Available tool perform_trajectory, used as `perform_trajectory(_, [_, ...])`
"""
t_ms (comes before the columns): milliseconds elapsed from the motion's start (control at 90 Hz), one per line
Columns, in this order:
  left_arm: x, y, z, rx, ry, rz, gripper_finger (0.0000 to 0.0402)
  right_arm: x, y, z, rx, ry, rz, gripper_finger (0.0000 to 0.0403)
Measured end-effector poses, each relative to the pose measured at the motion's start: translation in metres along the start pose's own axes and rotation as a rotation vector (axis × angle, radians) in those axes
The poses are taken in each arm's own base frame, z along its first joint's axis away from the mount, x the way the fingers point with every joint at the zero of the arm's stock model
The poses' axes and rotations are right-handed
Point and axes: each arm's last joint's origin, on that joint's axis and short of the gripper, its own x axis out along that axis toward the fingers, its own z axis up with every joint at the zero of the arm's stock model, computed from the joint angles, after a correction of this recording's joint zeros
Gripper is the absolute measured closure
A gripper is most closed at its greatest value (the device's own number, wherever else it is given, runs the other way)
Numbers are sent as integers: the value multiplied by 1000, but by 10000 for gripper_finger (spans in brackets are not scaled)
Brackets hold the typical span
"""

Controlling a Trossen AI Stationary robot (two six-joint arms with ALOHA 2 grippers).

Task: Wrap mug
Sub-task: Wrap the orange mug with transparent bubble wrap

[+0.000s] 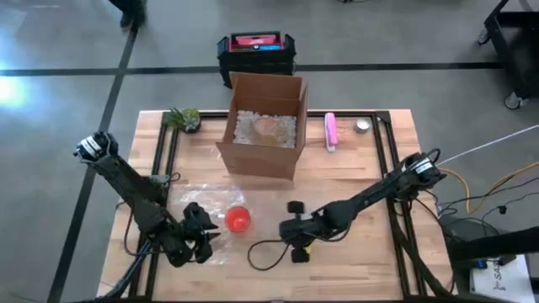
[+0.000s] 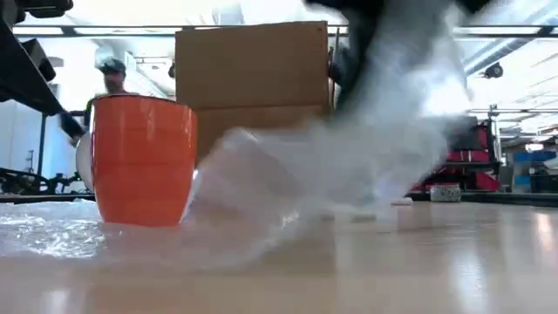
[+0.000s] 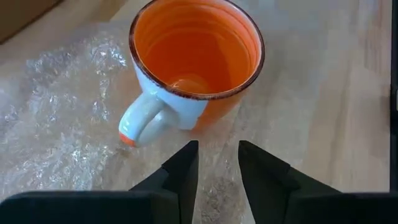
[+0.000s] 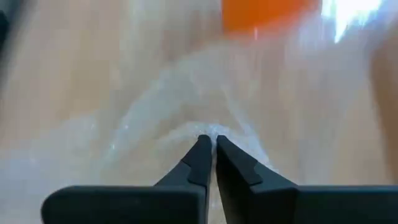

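Observation:
An orange mug point(image 1: 237, 219) point(image 2: 144, 161) stands upright on a sheet of clear bubble wrap point(image 1: 198, 202) at the table's near left. Its pale handle point(image 3: 146, 118) points toward my left gripper point(image 3: 217, 158) point(image 1: 209, 234). That gripper is open and hovers low over the wrap just short of the handle. Whether it touches the wrap, I cannot tell. My right gripper point(image 4: 214, 142) point(image 1: 285, 229) is to the right of the mug, shut on the wrap's right side. My right gripper pinches a raised bit of the bubble wrap point(image 4: 208, 127) at its right side between its two fingertips, coming from the table's right and slanting down. Edge or fold, I cannot tell. The wrap point(image 2: 349, 148) rises off the table toward the gripper, while its left part stays flat under the mug.
An open cardboard box point(image 1: 263, 126) with pale filling stands at the far middle. Beside it are a small plant point(image 1: 184, 119), a pink object point(image 1: 330, 132) and a small round thing point(image 1: 362, 125). A black and red case point(image 1: 255, 50) sits beyond the table. Bare wood lies near right.

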Motion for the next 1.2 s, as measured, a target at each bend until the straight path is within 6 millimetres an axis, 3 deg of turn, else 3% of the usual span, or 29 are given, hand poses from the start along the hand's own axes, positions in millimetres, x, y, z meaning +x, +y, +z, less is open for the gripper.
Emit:
perform_trajectory(267, [5, 3, -4, -13, -4, -11, 322, 9, -3, 46, -132, -320, -5, 402])
perform_trajectory(556, [24, 14, -21, -45, -46, -102, 326, 42, -23, 66, -138, -333, -96, 403])
perform_trajectory(833, [29, 19, -26, -56, -29, -134, 326, 27, -44, 92, -142, -390, -178, 403])
perform_trajectory(944, [29, 18, -25, -35, -32, -137, 326, 30, -51, 95, -131, -394, -184, 403])
perform_trajectory(1200, [28, 15, -23, -31, -37, -144, 326, 67, -56, 71, -98, -267, -185, 403])
